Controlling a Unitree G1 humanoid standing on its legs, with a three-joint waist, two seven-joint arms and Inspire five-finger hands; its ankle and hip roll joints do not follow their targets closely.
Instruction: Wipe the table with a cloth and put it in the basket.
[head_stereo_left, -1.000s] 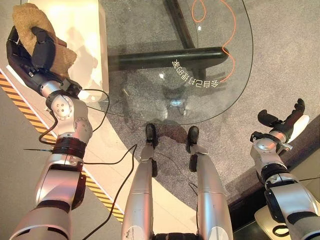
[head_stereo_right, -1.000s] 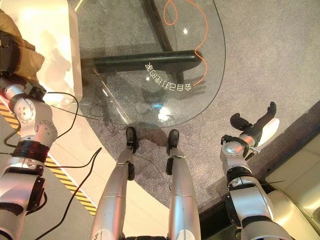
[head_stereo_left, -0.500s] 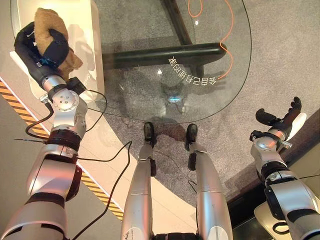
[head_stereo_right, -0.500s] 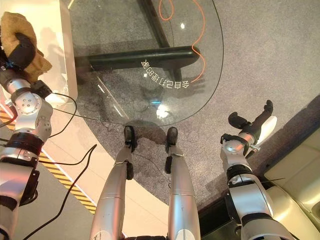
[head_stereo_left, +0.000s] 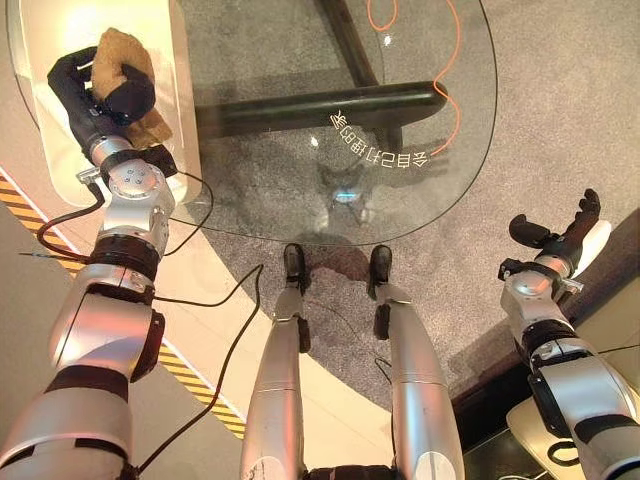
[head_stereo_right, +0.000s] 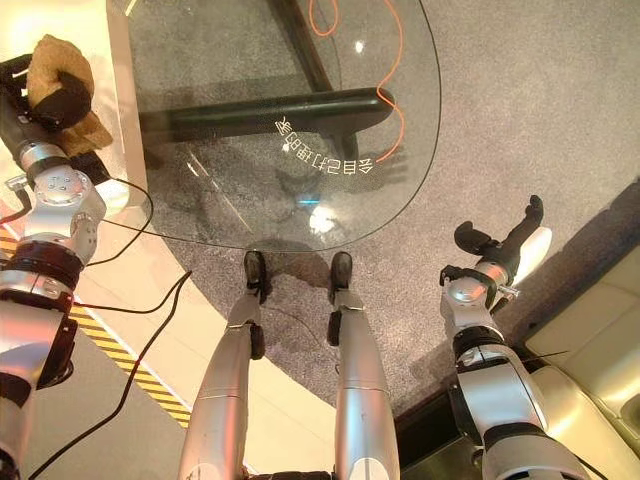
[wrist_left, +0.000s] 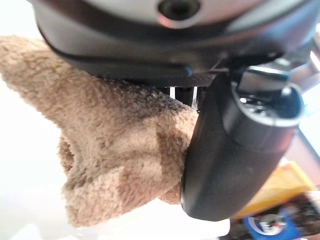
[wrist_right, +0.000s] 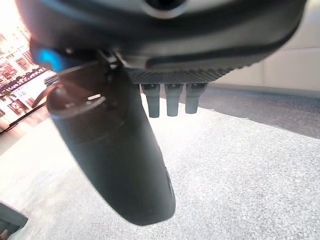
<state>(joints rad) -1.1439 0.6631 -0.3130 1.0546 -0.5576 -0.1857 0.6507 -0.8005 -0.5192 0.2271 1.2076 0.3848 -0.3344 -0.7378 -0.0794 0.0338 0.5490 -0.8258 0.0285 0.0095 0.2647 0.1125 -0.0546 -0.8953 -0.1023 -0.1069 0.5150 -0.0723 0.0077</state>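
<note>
Left robot hand (head_stereo_left: 100, 95) was curled tight round the tan cloth (head_stereo_left: 125, 60), which you held above the white tub (head_stereo_left: 180, 100) on the glass counter (head_stereo_left: 400, 130). Most of the cloth bulged out past the fingers, with the thumb (wrist_left: 235, 150) pressed against its side. If that tub was your basket, an early release risked the cloth landing on the rim or sliding to the floor, since a loose corner hung free. Your right robot hand (head_stereo_left: 560, 235) hung relaxed and empty over the carpet (wrist_right: 250, 175), well apart from the counter.
</note>
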